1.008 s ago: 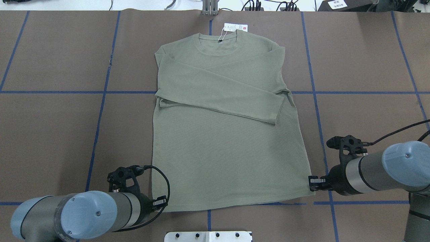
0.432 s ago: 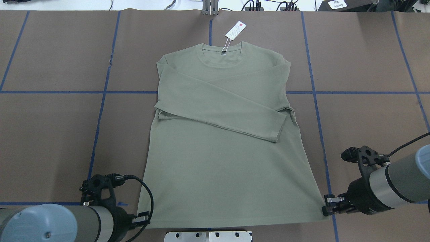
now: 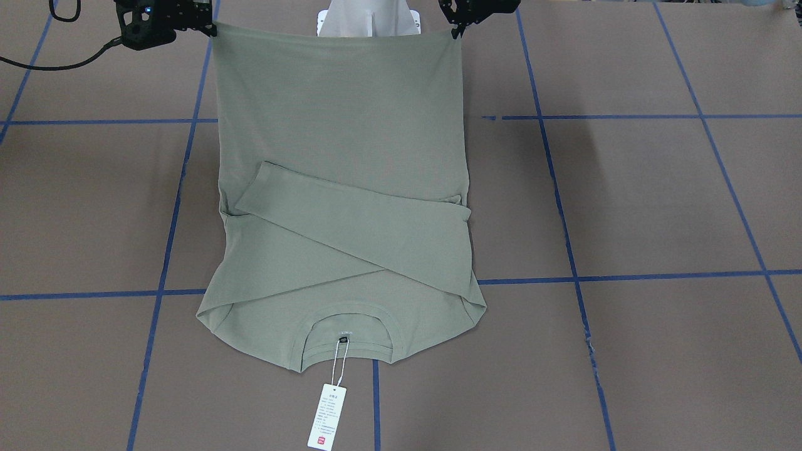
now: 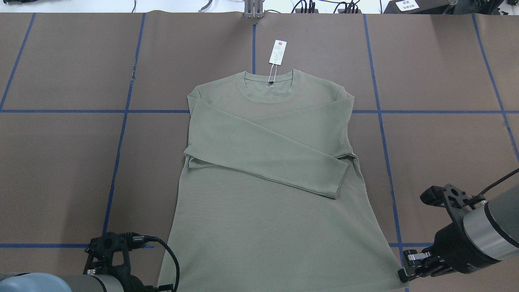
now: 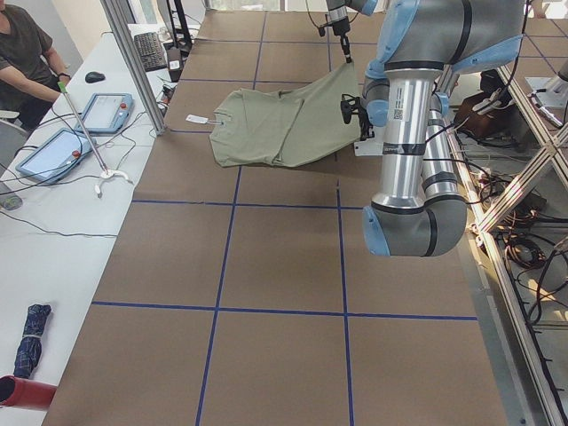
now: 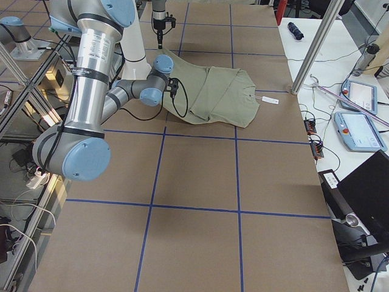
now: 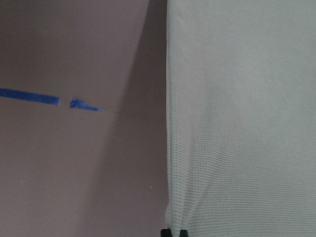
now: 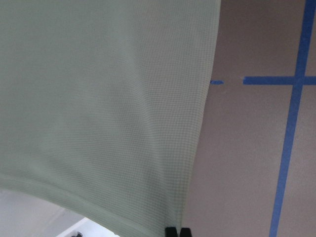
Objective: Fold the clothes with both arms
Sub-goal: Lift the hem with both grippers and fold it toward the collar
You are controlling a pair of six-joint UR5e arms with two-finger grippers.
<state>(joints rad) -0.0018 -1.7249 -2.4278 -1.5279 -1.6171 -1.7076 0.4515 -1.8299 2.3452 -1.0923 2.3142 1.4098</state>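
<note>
OK, status:
left gripper: pinched shut on a hem corner of the shirt, wrist raised at robot-side bench edge
right gripper: clamped on the other hem corner, mirrored pose
shirt: hem raised, taut between the grippers; collar end flat on bench, sleeves crossed
hang tag: on bench beyond collar

Front view: left gripper and right gripper cropped by top edge. Overhead: shirt hem and left gripper run off bottom edge. Wrist views: only fingertips show, barely. Print on hang tag too small to read.
</note>
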